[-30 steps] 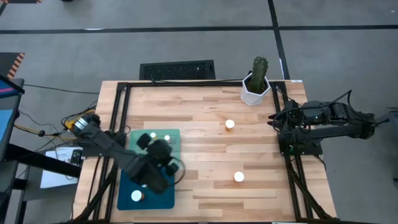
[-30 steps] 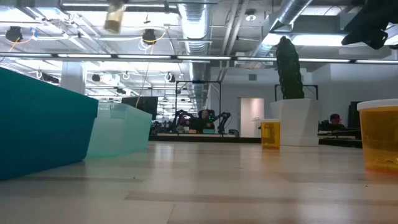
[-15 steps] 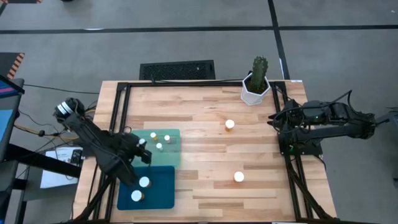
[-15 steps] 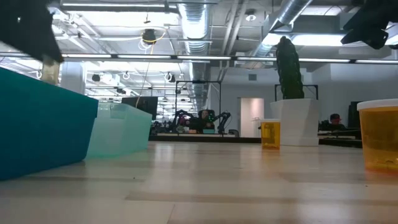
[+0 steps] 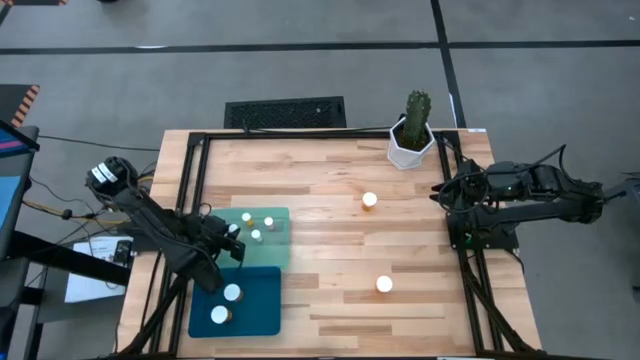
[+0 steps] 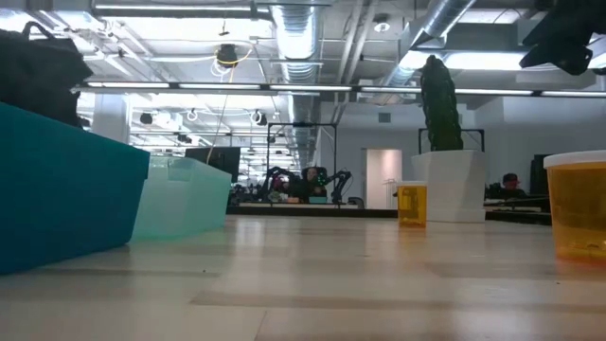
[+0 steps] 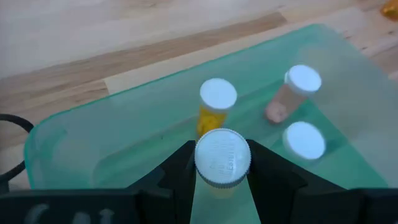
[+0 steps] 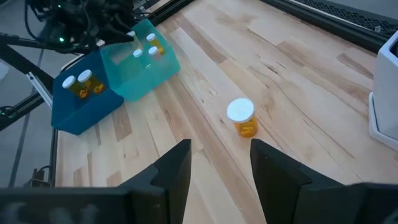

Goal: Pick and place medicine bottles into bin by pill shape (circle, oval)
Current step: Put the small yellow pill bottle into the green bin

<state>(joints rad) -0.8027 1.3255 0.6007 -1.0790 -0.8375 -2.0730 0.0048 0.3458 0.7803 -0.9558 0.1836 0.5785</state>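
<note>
We see our left end effector (image 7: 222, 163) clenched on a white-capped medicine bottle (image 7: 222, 158) over the light green bin (image 5: 277, 218) holding three bottles; the dark blue bin (image 5: 262, 310) holds two. Our right end effector (image 8: 219, 163) waits released.

My overhead camera looks straight down on pale wooden slatted table (image 5: 330, 230). Low camera sits at tabletop level, facing room. Left wrist camera close above translucent green plastic bin (image 7: 93, 134); right wrist camera, farther off, shares it.
</note>
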